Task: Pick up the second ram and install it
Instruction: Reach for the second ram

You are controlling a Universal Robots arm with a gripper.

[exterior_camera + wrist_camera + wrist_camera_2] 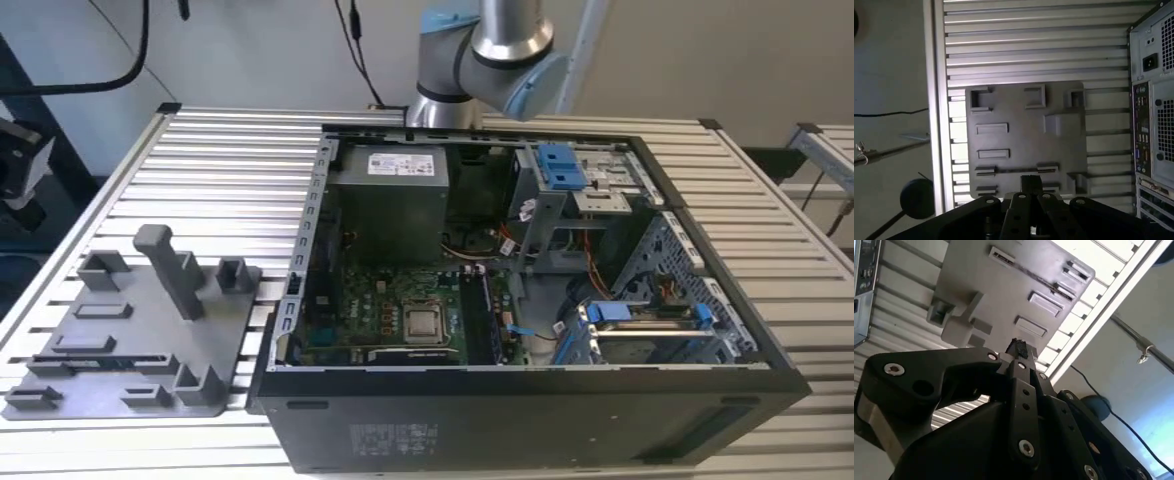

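The gripper hovers above the grey fixture plate, closed and empty. The second ram stands on edge in 1 slot, probably so it can be taken from above.

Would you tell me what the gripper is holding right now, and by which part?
Nothing is held. The gripper has its fingers shut with nothing between them, and the second ram lies on the grey fixture plate, apart from the gripper.

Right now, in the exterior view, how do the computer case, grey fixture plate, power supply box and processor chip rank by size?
1. computer case, largest
2. grey fixture plate
3. power supply box; it looks farther from the camera, so its place against the plate is unsure
4. processor chip, smallest
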